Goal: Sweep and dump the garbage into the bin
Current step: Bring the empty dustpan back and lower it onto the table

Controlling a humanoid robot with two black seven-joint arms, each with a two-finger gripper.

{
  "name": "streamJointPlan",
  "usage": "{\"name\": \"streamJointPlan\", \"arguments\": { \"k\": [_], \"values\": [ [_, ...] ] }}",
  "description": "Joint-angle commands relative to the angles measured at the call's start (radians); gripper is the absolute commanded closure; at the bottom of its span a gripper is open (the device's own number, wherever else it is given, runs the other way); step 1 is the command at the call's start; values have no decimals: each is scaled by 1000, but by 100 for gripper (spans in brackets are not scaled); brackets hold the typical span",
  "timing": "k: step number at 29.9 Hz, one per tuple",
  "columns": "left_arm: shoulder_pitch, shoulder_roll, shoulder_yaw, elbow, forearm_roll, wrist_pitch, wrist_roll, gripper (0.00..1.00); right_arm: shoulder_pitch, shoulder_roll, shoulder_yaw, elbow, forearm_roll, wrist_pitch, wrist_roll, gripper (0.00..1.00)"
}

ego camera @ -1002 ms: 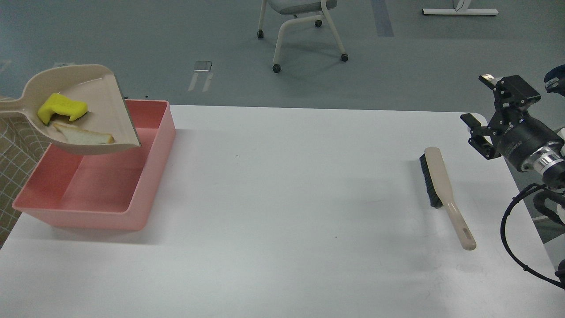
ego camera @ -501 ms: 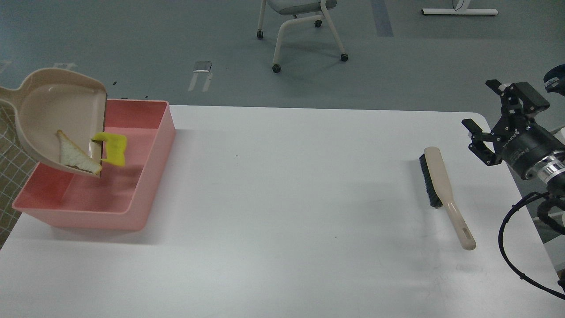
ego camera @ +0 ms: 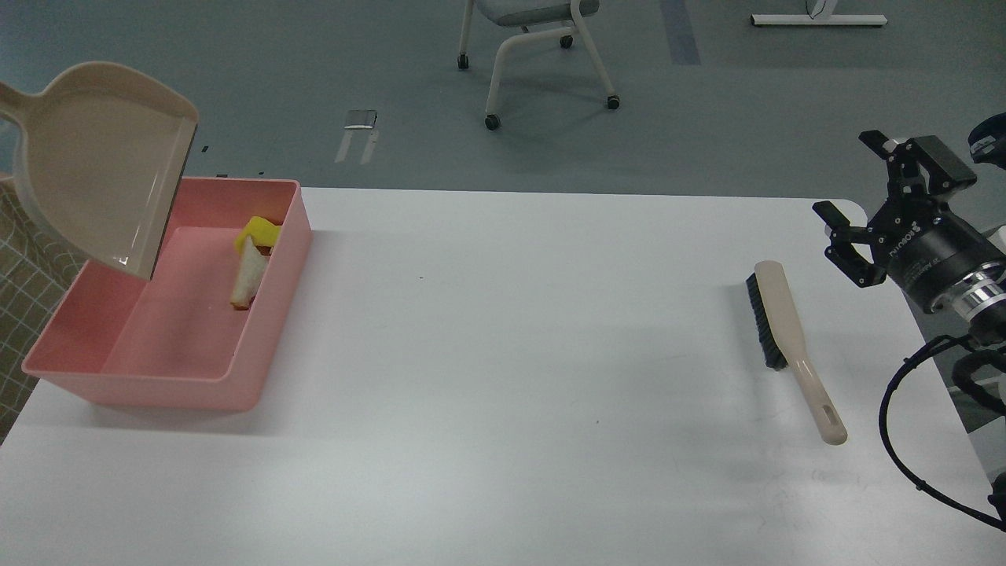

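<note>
The pink bin stands at the table's left edge. The yellow sponge chunk and the pale bread slice lie inside it against its right wall, the slice standing on edge. The beige dustpan hangs tilted and empty above the bin's left part; its handle runs off the left edge of the view. My left gripper is out of view. My right gripper hovers open and empty over the table's right edge, right of the brush.
The brush lies flat on the white table at the right, black bristles to the left, handle toward the front. A wheeled chair stands on the floor beyond the table. A cable loops beside my right arm.
The dustpan tipped and rose; the sponge chunk and bread slice slid out of it into the bin. My right gripper shifted slightly.
</note>
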Motion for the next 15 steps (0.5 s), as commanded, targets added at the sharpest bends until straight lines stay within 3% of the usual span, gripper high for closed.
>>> {"name": "streamJointPlan", "arguments": {
  "k": [1,3,5,9,15],
  "values": [
    [-63,-96,1,-18,-54,-39,38,86,2,0,0,7,0,0,0,3],
    [-164,-230,6,-60,-74,-115,90,86,2,0,0,7,0,0,-1,3],
    [-210,-306,6,-69,-76,-146,114,86,3,0,0,7,0,0,-1,3],
    [-258,-548,18,-74,-82,-157,171,86,9,0,0,4,-1,-4,-1,3],
    [-277,-737,64,-32,-85,-148,190,86,31,0,0,-7,-2,-10,-1,1]
  ]
}}
